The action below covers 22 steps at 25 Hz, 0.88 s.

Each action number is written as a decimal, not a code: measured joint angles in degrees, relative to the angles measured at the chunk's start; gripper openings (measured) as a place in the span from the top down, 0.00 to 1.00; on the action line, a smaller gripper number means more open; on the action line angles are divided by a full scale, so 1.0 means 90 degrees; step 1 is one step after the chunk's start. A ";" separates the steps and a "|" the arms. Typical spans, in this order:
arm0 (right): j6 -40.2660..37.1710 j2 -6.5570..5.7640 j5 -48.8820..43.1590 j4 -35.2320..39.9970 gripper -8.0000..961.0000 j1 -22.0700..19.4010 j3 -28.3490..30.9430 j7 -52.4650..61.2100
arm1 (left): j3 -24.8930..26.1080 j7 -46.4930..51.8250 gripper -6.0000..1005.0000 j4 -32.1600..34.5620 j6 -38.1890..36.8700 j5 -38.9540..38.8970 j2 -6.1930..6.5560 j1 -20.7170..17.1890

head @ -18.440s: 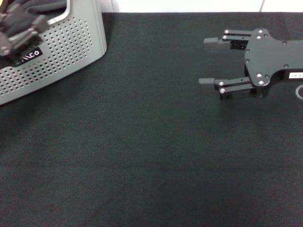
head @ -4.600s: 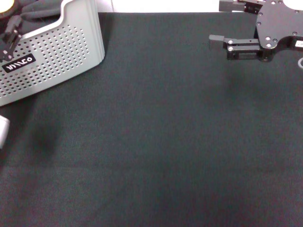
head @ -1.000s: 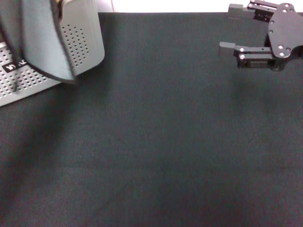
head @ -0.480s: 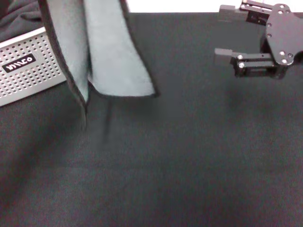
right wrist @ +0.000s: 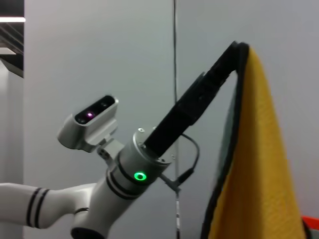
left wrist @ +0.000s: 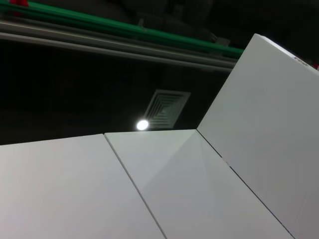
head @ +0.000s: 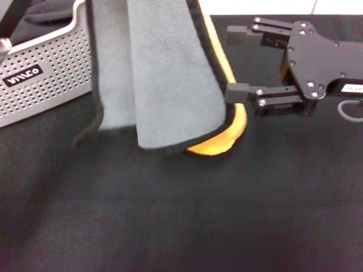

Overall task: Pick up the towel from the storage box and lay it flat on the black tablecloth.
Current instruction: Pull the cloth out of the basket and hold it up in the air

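Head view: left gripper (right wrist: 234, 52) clamps hanging towel (head: 164, 73); right gripper (head: 235, 65), jaws spread, risks missing its edge.

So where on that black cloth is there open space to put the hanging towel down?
The black tablecloth lies bare across the whole near stretch, below the towel and the right gripper. It is crowded farther back: the storage box sits at the far left, the towel hangs mid-table from the left gripper, and the open right gripper reaches its yellow edge.
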<state>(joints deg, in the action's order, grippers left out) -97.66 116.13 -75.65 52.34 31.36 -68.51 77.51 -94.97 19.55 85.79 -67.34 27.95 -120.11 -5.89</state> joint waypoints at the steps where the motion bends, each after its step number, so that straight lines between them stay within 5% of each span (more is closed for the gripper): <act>1: 0.0001 0.0005 0.0045 -0.0048 0.17 0.0024 -0.0058 -0.0014 | -0.0002 0.0000 0.98 0.0002 0.0001 0.0000 0.0000 0.0009; 22: 0.0212 0.0007 0.0237 -0.1413 0.17 0.0834 -0.0592 -0.0407 | -0.0083 -0.0194 0.98 -0.0033 0.0090 -0.0064 -0.0023 0.0351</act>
<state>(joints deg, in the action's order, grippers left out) -95.75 116.19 -73.52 39.63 38.86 -73.84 73.85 -95.71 17.80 85.49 -66.53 27.37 -120.32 -2.73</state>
